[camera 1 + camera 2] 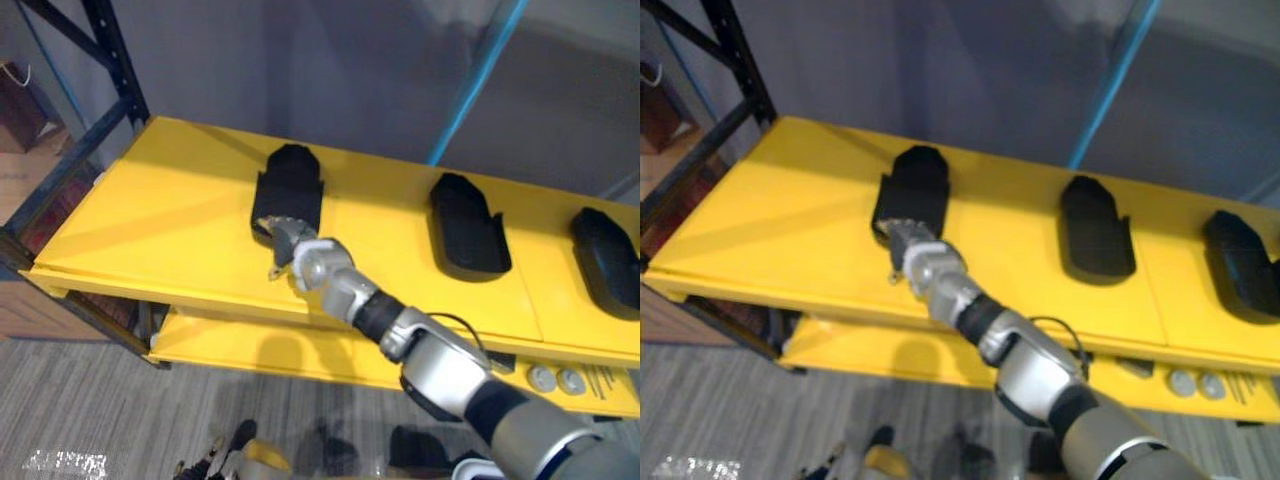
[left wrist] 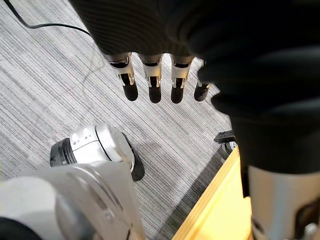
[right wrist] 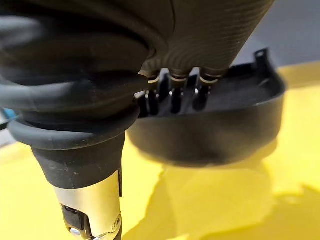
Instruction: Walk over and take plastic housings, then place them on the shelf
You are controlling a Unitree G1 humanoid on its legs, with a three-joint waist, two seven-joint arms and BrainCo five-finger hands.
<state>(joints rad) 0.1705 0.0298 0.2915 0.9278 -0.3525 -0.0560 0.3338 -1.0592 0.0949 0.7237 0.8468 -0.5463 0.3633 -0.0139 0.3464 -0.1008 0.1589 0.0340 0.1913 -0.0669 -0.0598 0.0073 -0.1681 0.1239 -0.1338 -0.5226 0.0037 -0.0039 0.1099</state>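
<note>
Three black plastic housings lie on the yellow shelf [image 1: 150, 220]: one on the left [image 1: 290, 185], one in the middle [image 1: 467, 225], one at the right edge [image 1: 607, 260]. My right hand [image 1: 292, 243] reaches to the near end of the left housing [image 3: 215, 125]. Its straight fingertips [image 3: 172, 100] rest just inside that housing's near wall, and the thumb [image 3: 90, 210] stands apart from it over the yellow board. My left hand [image 2: 155, 85] hangs over the grey floor with straight fingers and holds nothing.
A lower yellow shelf [image 1: 250, 350] carries small round metal parts [image 1: 555, 380] at the right. A dark rack upright [image 1: 110, 60] stands at the left and a blue pole [image 1: 475, 80] rises behind the shelf. Bare yellow board lies left of the left housing.
</note>
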